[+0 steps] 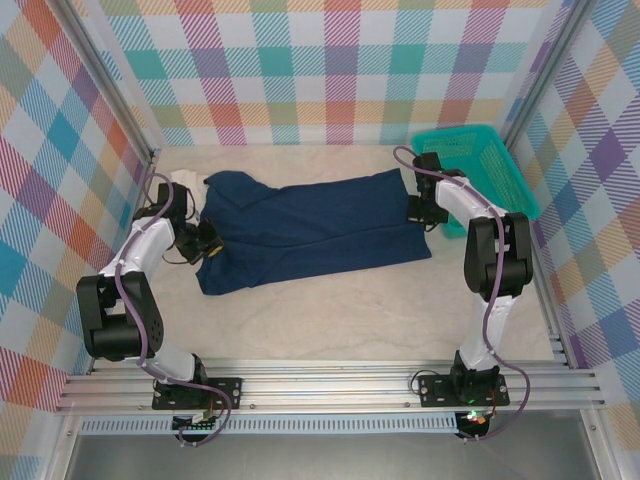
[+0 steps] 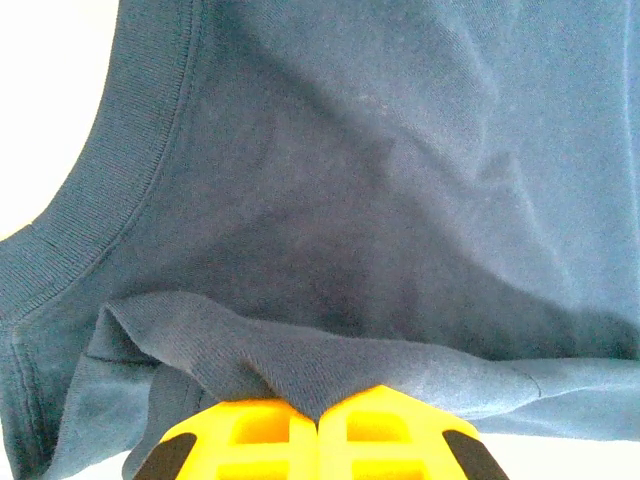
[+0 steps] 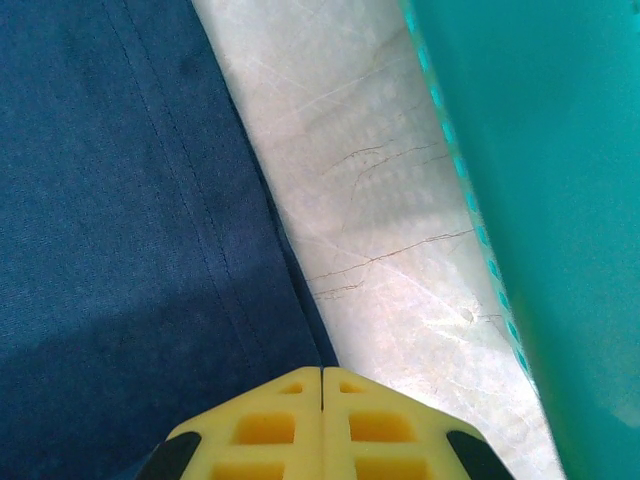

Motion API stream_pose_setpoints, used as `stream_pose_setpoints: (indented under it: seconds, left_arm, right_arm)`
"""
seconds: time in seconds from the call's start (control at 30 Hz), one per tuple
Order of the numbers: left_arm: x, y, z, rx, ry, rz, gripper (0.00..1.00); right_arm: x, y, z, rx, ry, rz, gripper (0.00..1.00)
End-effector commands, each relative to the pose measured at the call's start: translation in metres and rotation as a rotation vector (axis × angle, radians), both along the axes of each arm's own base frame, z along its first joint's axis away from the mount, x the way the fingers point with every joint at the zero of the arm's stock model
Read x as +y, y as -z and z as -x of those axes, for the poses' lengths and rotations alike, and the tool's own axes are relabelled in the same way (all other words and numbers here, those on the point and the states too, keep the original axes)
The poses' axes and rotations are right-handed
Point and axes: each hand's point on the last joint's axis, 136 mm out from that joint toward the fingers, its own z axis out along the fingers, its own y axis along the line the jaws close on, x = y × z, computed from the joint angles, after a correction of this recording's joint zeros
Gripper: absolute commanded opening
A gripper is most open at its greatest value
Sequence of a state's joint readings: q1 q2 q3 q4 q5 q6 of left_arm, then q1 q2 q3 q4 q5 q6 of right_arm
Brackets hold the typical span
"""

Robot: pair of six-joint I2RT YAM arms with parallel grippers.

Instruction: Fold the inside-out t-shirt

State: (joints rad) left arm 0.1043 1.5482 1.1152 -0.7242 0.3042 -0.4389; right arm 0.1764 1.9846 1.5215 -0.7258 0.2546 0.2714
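2 tools are down on the t-shirt, 1 at each end. The t-shirt lies long and mostly flat across the bench, closer to the far edge than to the near edge. Its neck end points at the left edge. Its bottom end points at the right edge, near the green basket in the far right corner.

My left tool is squeezed shut. A little ridge of blue cloth below the collar runs up into its tips, so I think it has a pinch of t-shirt.

My right tool is squeezed shut too, right at the bottom edge of the t-shirt. I cannot tell if cloth is caught in it or if it just rests there.

I think this is the grab before a fold. Next I should open my right tool and grip again, and open my left tool too.
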Motion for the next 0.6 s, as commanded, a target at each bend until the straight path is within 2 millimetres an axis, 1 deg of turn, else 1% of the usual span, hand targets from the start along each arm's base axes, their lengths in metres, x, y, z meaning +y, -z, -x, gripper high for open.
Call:
stream_pose_setpoints:
  seconds: [0.0, 0.37, 0.47, 0.57]
  left_arm:
    - [0.01, 0.007, 0.006, 0.016, -0.005, -0.029, 0.0]
    - [0.01, 0.02, -0.002, 0.049, -0.009, -0.019, 0.0]
    - [0.009, 0.025, -0.007, 0.061, -0.014, -0.009, 0.0]
    - [0.009, 0.031, -0.013, 0.082, -0.015, 0.002, 0.01]
  right_arm:
    - [0.003, 0.001, -0.006, -0.003, -0.015, 0.017, 0.03]
    - [0.016, 0.008, -0.018, -0.008, -0.042, 0.025, 0.05]
    - [0.015, 0.011, -0.022, -0.005, -0.044, 0.04, 0.09]
    - [0.017, 0.009, -0.028, -0.014, -0.051, 0.052, 0.18]
